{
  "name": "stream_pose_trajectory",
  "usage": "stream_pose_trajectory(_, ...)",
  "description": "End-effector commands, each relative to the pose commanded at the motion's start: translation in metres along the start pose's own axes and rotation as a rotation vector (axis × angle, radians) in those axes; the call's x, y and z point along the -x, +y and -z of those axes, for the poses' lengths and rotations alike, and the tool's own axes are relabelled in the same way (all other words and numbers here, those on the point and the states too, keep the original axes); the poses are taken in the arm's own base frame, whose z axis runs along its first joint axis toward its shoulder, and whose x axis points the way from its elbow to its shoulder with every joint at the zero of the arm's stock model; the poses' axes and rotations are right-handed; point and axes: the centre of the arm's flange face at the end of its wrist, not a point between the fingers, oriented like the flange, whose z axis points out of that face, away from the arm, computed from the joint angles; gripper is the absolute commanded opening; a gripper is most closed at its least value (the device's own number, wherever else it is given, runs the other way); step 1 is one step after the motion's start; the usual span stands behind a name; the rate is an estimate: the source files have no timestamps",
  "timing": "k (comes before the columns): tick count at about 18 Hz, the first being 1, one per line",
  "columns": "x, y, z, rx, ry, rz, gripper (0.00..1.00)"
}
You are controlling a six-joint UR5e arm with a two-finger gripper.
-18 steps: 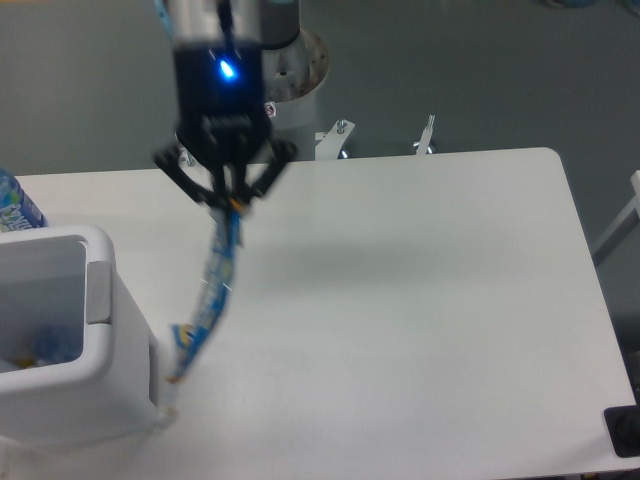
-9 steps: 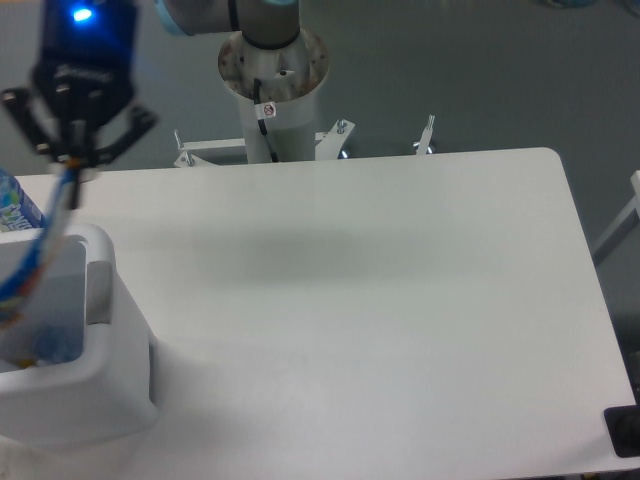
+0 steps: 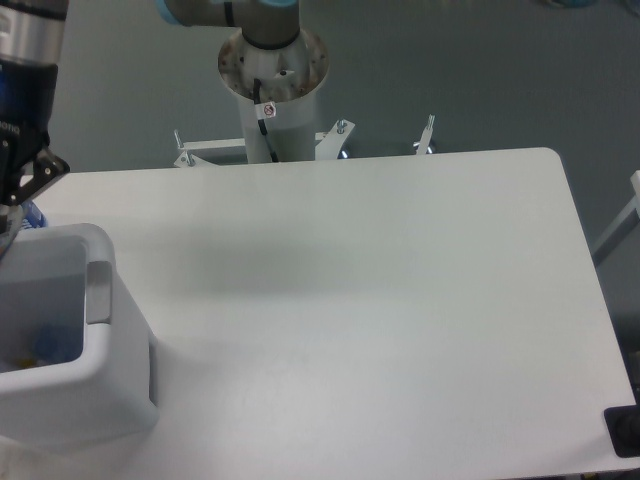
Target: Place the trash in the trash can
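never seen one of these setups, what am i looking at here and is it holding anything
This is one picture from a fixed camera looking down on a white table. The grey column behind the table is the base of a robot arm. The arm reaches off to the left, where its black two-finger gripper hangs at the picture's edge, above a large white trash can. A grey patch sits on the can's rim, and something blue lies inside it. The gripper is mostly cut off by the edge, so I cannot tell whether it is open or holding anything. A bit of blue shows beside the gripper; I cannot tell what it is.
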Motion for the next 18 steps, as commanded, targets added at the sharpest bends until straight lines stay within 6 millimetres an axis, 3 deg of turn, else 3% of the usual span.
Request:
stream_pose_trajectory(1,0.002,0.003,-0.002,0.014,-0.023,-0.014,0.13)
stream_pose_trajectory(2,0.005,0.004,-0.004,0.022,-0.044,-0.023,0.3)
stream_pose_trajectory(3,0.007,0.003,-0.004,0.026,-0.061,-0.025,0.35)
stream_pose_trajectory(4,0.008,0.001,-0.003,0.022,-0.07,-0.027,0.61)
stream_pose_trajectory(5,0.01,-0.005,0.002,0.01,-0.079,-0.029,0.95)
stream_pose_trajectory(6,0.012,-0.013,0.009,-0.003,-0.097,-0.031,1.0)
stream_pose_trajectory(10,0.018,-0.03,0.037,-0.049,-0.155,-0.024,1.0)
stream_pose_trajectory(18,0.045,-0.016,0.053,0.059,-0.437,-0.015,1.0)
